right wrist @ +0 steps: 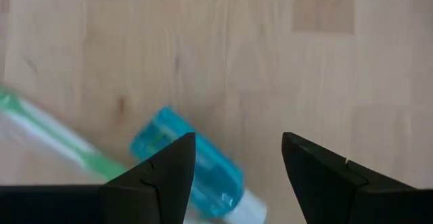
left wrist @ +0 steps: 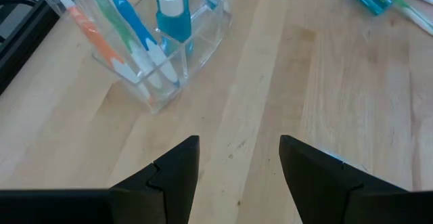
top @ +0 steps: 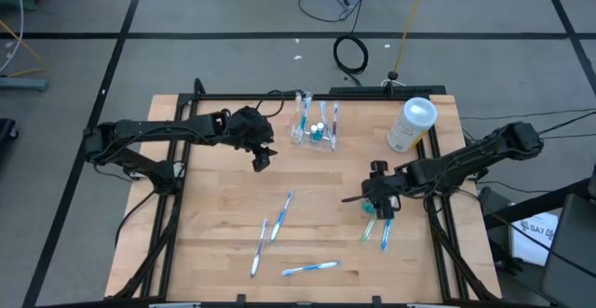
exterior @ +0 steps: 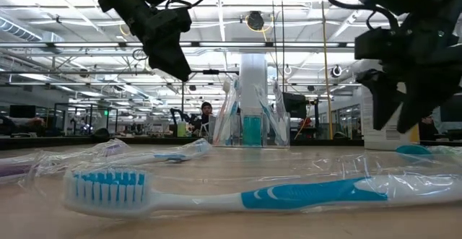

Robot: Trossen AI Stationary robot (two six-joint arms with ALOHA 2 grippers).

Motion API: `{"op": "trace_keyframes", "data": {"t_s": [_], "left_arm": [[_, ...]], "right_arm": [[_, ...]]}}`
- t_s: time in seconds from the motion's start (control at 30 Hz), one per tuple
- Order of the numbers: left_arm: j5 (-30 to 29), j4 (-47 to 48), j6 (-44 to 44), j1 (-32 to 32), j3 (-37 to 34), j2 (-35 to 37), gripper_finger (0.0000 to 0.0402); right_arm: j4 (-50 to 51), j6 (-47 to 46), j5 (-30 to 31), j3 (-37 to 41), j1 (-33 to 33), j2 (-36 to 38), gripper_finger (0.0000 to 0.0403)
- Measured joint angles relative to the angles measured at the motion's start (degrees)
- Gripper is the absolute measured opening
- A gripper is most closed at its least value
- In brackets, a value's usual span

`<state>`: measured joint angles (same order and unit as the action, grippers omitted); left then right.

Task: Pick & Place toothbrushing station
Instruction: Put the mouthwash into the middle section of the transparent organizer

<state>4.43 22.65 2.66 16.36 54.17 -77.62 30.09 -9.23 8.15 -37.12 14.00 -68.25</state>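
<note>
Left hand [top: 260, 159] hovers above the pale wooden bench [top: 214, 234], its two dark fingers [left wrist: 177, 176] spread apart with nothing between them, just short of the toothbrushing station. Below it on the bench lie wrapped blue-and-white toothbrushes: two slim ones side by side [top: 270, 229] and another [top: 310, 268] near the front edge, which fills the foreground of the low view [exterior: 238, 196]. Further right, near the bench's far edge, stands the toothbrushing station [top: 315, 127], a small clear plastic holder with upright compartments. The left wrist view shows it [left wrist: 166, 55] holding an orange-handled brush [left wrist: 88, 28], a green one, a blue one [left wrist: 132, 31] and a small teal bottle with a white cap [left wrist: 172, 14]. To the right of the station stands a larger whitish translucent cylinder with a round white top [top: 410, 124], well apart from it. Right hand [top: 377, 201] hangs low over the bench's right side, its fingers [right wrist: 159, 183] likewise apart and gripping nothing, directly above a teal cylindrical tube [right wrist: 186, 163] and a green-handled toothbrush [right wrist: 61, 139] lying flat on the wood.
</note>
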Motion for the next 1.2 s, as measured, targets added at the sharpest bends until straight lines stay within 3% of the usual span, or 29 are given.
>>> {"op": "trace_keyframes", "data": {"t_s": [0.2, 0.43, 1.2], "left_arm": [[-0.02, -0.01, 0.03, 0.00, 0.00, 0.00, 0.0212], [-0.02, -0.01, 0.06, 0.00, 0.00, 0.01, 0.0212], [-0.02, -0.23, 0.12, 0.00, 0.00, 0.01, 0.0212]], "right_arm": [[3.53, 0.64, -5.32, 0.00, 0.02, 0.00, 0.0212], [6.57, 8.26, -3.56, 0.52, 0.03, -0.61, 0.0212], [3.55, 5.42, -4.89, 1.40, -0.04, -8.83, 0.0212]]}}
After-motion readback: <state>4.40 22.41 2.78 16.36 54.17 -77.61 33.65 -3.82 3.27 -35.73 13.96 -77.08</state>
